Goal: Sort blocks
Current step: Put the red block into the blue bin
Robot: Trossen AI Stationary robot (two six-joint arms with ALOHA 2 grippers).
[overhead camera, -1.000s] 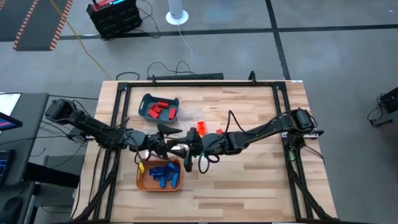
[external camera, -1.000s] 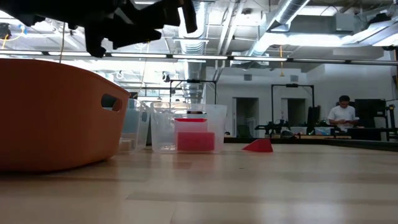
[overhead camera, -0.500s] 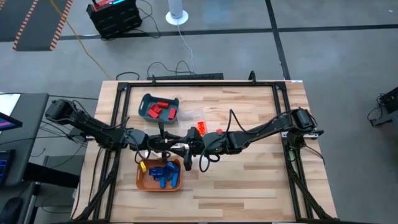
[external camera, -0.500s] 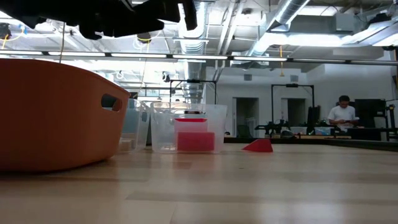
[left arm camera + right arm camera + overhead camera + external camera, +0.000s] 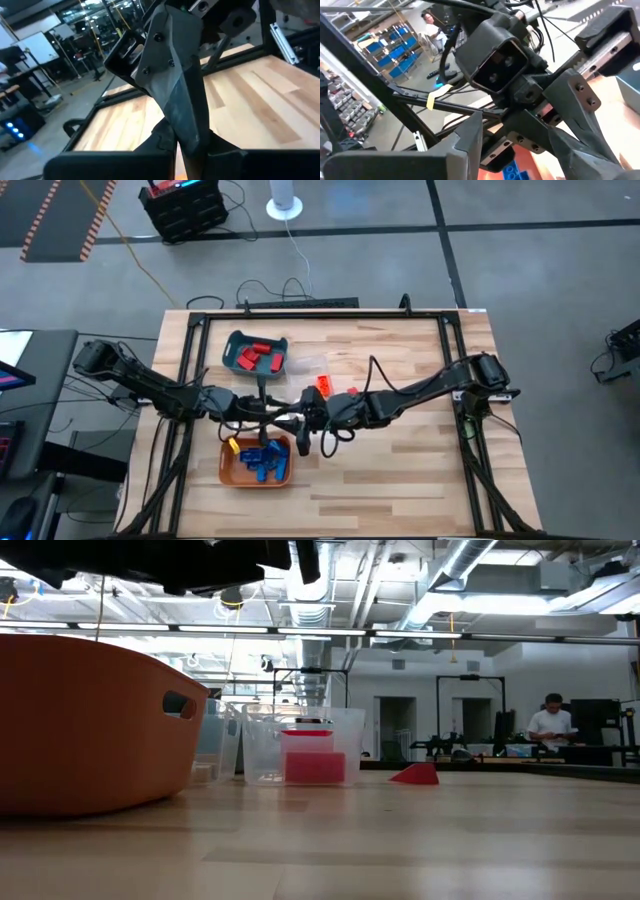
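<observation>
The worktop is pale wood planks, smooth with a soft sheen, framed in black metal. The orange tray looks like smooth matt plastic; the clear tray is glossy see-through plastic. The blue blocks look smooth and slightly glossy. The left gripper is dark matt plastic or metal.

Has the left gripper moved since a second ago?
Yes. The left gripper has shut and slid slightly toward the orange tray, its fingers no longer spread.
</observation>
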